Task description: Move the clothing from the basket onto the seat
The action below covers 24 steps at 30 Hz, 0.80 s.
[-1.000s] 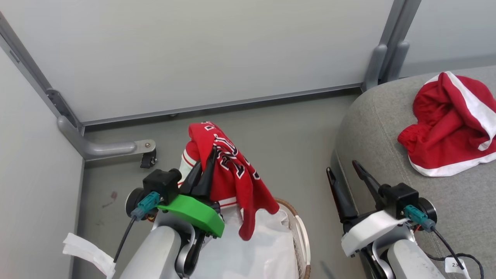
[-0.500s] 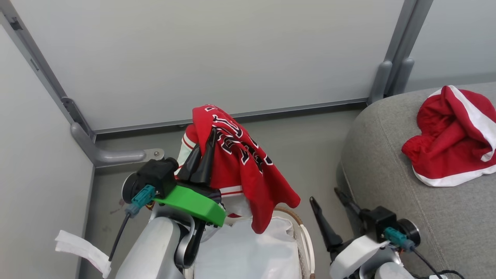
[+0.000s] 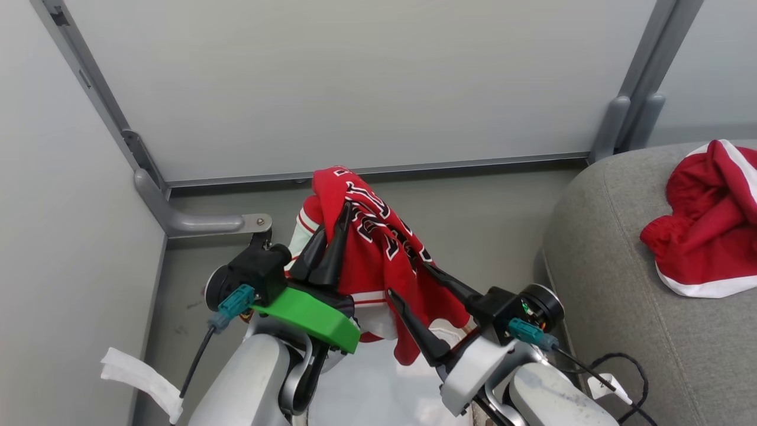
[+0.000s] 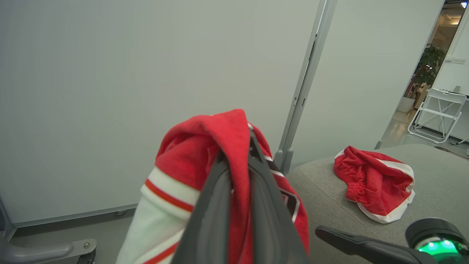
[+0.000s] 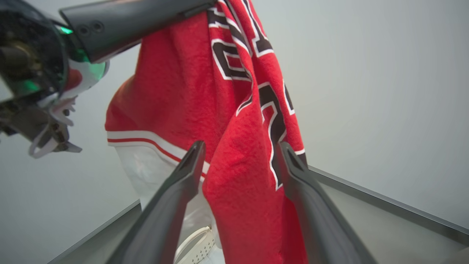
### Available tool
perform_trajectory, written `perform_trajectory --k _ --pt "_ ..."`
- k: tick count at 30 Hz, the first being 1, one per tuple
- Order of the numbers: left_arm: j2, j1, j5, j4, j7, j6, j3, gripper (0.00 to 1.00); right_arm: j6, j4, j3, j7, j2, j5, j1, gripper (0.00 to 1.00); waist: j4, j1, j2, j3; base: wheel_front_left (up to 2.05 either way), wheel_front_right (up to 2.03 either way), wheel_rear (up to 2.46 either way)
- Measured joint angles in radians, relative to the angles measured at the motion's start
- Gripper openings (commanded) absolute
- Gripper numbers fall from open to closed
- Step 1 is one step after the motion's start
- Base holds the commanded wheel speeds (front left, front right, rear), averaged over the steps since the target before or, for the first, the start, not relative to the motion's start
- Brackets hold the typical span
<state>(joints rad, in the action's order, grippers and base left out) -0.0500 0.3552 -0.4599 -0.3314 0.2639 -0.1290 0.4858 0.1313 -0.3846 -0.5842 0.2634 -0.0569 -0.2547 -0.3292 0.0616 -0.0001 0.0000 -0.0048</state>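
Observation:
My left gripper (image 3: 334,228) is shut on the red jersey (image 3: 378,248) with black, white-outlined lettering and holds it up over the basket. In the left wrist view the cloth (image 4: 205,146) is pinched at the left gripper (image 4: 236,146). My right gripper (image 3: 408,279) is open, its fingers either side of the jersey's hanging fold. The right wrist view shows the jersey (image 5: 183,91) between the spread fingers of the right gripper (image 5: 242,146). The basket (image 5: 194,244) lies below, its white liner (image 3: 372,390) showing. A second red garment (image 3: 704,231) lies on the grey seat (image 3: 621,266).
Pale partition walls close in at the back and left. A grey metal foot (image 3: 201,223) of the partition lies on the floor (image 3: 485,207) at left. A white strip (image 3: 142,378) hangs near my left forearm. A black cable (image 3: 615,367) loops by the seat's edge.
The head camera has shifted. My right gripper swung left from beside the seat to the jersey's hanging fold. The left gripper kept holding the jersey up.

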Motion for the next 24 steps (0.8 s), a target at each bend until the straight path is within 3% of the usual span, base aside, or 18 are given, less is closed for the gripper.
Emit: perform_trajectory --k 9,20,21,22,23,24 --pt "0.0 0.005 -0.023 -0.01 0.0 0.0 0.054 0.0 0.0 -0.119 -0.049 0.0 0.007 -0.003 -0.093 1.0 0.04 0.0 0.0 0.009 0.0 0.0 0.0" --pt "0.0 0.027 -0.048 -0.002 0.0 0.003 0.105 0.0 0.0 -0.291 -0.107 0.0 0.008 -0.049 -0.097 0.98 0.084 0.0 0.0 0.017 0.0 0.0 0.0" --pt "0.0 0.027 -0.05 -0.002 0.0 0.006 0.108 0.0 0.0 -0.308 -0.109 0.0 0.008 -0.05 -0.098 0.77 0.086 0.0 0.0 0.018 0.0 0.0 0.0" --pt "0.0 0.027 -0.05 -0.002 0.0 0.006 0.111 0.0 0.0 -0.325 -0.112 0.0 0.008 -0.056 -0.099 0.44 0.089 0.0 0.0 0.019 0.0 0.0 0.0" --pt "0.0 0.027 -0.054 -0.001 0.0 0.007 0.114 0.0 0.0 -0.335 -0.114 0.0 0.007 -0.06 -0.1 0.26 0.091 0.0 0.0 0.02 0.0 0.0 0.0" --pt "0.0 0.027 -0.058 0.0 0.0 0.007 0.116 0.0 0.0 -0.34 -0.115 0.0 0.007 -0.062 -0.102 0.0 0.092 0.0 0.0 0.021 0.0 0.0 0.0"
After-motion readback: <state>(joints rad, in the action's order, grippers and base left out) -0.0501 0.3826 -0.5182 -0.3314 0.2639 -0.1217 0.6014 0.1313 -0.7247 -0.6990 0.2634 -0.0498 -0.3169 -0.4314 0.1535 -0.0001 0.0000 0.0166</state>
